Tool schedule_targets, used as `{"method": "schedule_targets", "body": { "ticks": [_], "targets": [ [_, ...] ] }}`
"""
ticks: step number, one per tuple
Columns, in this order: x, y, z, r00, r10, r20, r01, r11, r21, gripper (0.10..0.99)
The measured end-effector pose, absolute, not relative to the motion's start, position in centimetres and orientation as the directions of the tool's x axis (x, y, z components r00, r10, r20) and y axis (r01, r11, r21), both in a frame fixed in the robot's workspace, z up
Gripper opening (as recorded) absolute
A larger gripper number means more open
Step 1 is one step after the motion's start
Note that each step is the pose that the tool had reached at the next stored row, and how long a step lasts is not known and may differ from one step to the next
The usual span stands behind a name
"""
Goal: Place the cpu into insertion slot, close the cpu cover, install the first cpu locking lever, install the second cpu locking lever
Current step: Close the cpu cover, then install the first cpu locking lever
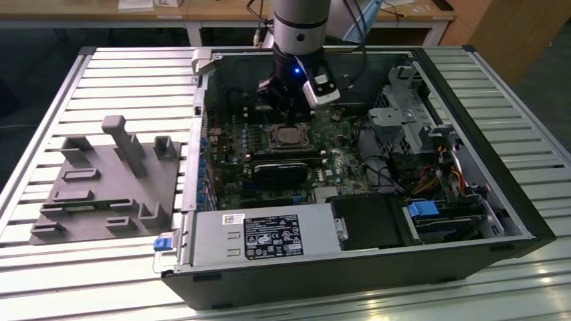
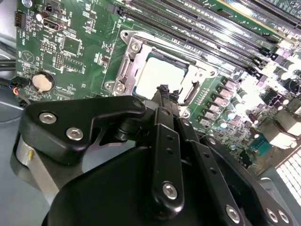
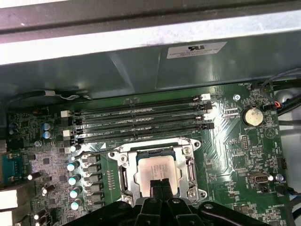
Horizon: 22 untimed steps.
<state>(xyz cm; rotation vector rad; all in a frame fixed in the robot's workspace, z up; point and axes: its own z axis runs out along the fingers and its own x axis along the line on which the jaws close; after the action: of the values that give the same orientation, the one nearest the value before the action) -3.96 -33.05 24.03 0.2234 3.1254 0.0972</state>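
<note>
Hanging at upper centre of the exterior view, the tool (image 1: 285,114) sits over the open computer case (image 1: 357,267). The cpu (image 1: 290,137) is seated in the insertion slot (image 1: 273,132) just beneath the tool, mid-frame.

Second wrist view: the tool (image 2: 165,90) has its fingers together with nothing seen between them, tips at the socket's edge. The cpu (image 2: 159,75) is pale and flat, and the cpu cover (image 2: 125,66) appears to lie down around it.

First wrist view: the cpu (image 3: 157,170) sits inside the cover frame, beside the memory slots (image 3: 141,120). The state of the levers is unclear.

Handling, judged:
- **cpu:** light, rigid, thin and smooth-topped, fragile at its contacts; hold it by opposite edges only.
- **cpu cover:** thin, stiff sheet metal; press on the frame edge, never the window.
</note>
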Motion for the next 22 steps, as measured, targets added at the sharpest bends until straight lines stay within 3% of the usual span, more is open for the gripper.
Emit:
{"method": "schedule_targets", "body": {
  "ticks": [22],
  "targets": [
    [-4.80,-33.06,24.31,-0.990,0.142,-0.002,0.142,0.988,0.062,0.102]
  ]
}}
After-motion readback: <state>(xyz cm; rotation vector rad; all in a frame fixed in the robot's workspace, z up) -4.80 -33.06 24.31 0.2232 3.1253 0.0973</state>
